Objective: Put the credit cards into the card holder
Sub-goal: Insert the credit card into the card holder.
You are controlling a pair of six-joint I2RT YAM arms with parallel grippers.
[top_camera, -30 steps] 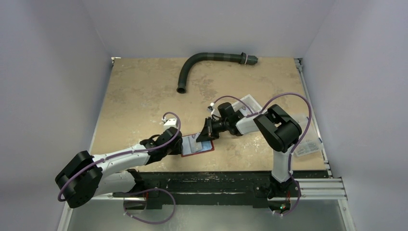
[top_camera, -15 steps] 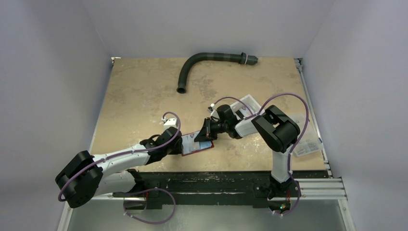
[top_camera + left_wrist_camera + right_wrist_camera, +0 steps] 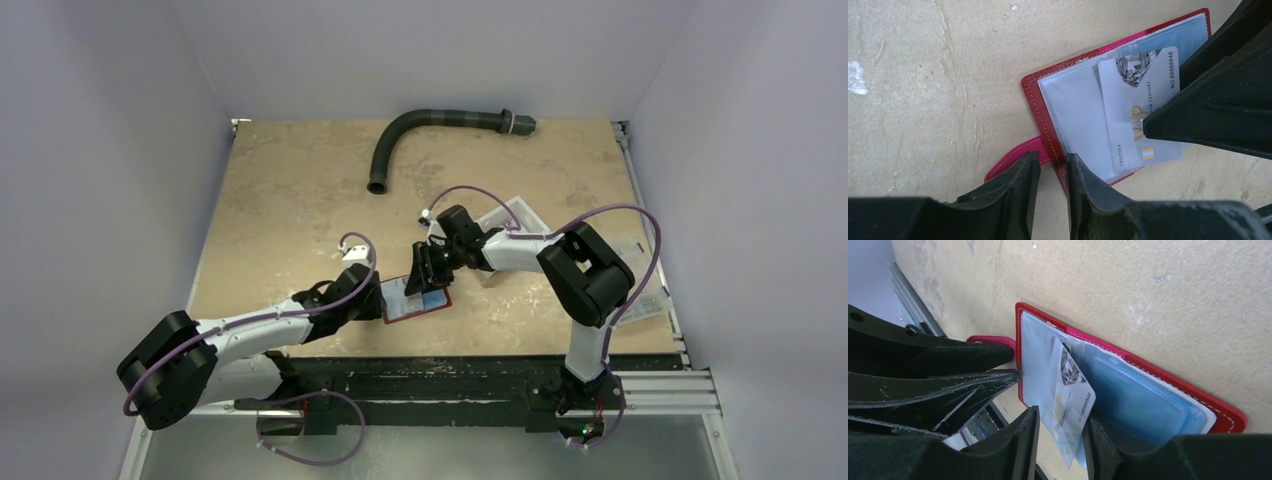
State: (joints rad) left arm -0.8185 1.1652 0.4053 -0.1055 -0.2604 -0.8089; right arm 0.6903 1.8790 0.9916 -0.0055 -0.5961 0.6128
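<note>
Top external view: the card holder (image 3: 405, 306) lies open on the tan table (image 3: 290, 190), close to the near edge and between the two arms. The left gripper (image 3: 378, 300) meets its left edge, and the right gripper (image 3: 426, 286) hangs over its right half from the far side. A dark curved hose (image 3: 420, 125) lies well apart at the back of the table.

Left wrist view: the left gripper (image 3: 1054, 159) has its jaws drawn narrow on the holder's red edge, just beside the pink snap tab (image 3: 1013, 155), so that the rim sits loose between the two fingers. The card holder (image 3: 1073, 110) spreads up and to the right with its clear sleeves face up. A whitish credit card (image 3: 1133, 95) printed "VIP" rests tilted on the sleeves. A black finger (image 3: 1218, 100) of the right gripper has its tip touching the card's right side.

Right wrist view: the right gripper (image 3: 1062, 420) has its jaws partly parted, and the near end of the credit card (image 3: 1070, 385) stands in the gap. Whether the pads touch the card cannot be told. The card's far end lies against the clear sleeves near the fold of the card holder (image 3: 1148, 400), which lies flat. The left gripper (image 3: 1014, 364) is at the holder's left edge by the snap tab (image 3: 990, 340).
</note>
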